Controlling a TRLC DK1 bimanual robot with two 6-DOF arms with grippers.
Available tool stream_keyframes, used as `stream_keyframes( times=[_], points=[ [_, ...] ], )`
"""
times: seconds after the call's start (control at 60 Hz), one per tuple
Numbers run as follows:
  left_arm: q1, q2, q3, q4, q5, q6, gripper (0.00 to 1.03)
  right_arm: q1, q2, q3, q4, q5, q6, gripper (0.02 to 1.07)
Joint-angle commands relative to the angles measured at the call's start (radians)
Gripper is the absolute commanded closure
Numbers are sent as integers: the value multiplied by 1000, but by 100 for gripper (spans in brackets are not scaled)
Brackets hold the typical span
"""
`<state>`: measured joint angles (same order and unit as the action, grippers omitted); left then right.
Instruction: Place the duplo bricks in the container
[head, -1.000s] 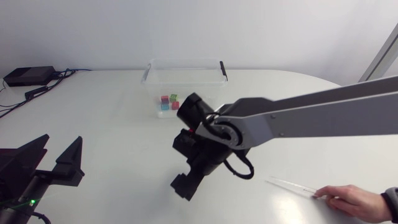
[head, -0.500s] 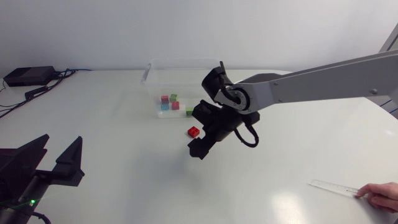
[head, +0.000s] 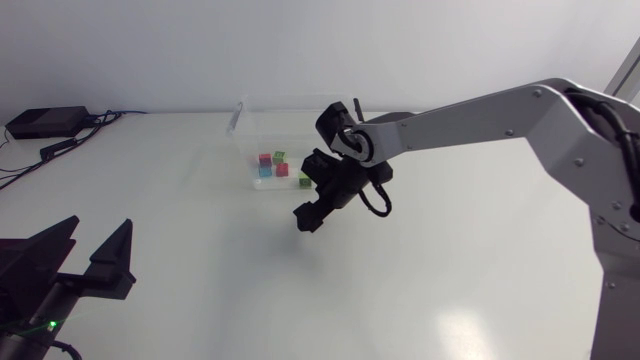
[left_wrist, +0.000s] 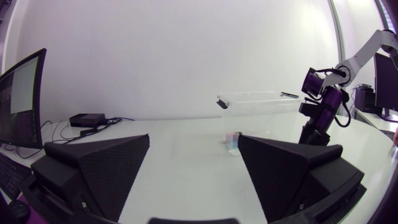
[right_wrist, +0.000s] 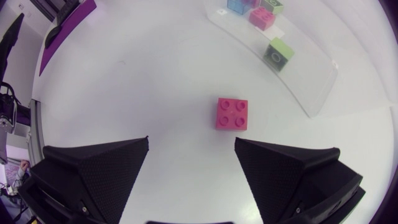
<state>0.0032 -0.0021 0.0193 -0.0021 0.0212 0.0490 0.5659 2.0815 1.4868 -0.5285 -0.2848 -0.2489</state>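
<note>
Mid-frame, the right gripper (head: 308, 214), fingers spread wide, hovers above a pink duplo brick (right_wrist: 232, 113) just outside the clear container (head: 280, 120). It should centre over the brick and square up before descending.

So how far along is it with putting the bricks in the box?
Mostly done, it seems: several duplo bricks already sit in the clear container. The right gripper hangs open over one pink brick on the table beside it, not yet gripped; that one is left. The left gripper is open and empty.
</note>
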Motion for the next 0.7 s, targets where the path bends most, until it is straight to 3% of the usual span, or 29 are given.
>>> stream_keyframes(
  times=[0.0,0.517,0.683],
  points=[
    [0,-10,-18,4,6,6,4,-12,61,43,-25,1,-26,7],
    [0,-10,-18,4,6,6,4,-41,201,230,-88,1,-35,7],
    [0,-10,-19,4,5,6,4,-18,223,290,-172,1,-21,26]
  ],
)
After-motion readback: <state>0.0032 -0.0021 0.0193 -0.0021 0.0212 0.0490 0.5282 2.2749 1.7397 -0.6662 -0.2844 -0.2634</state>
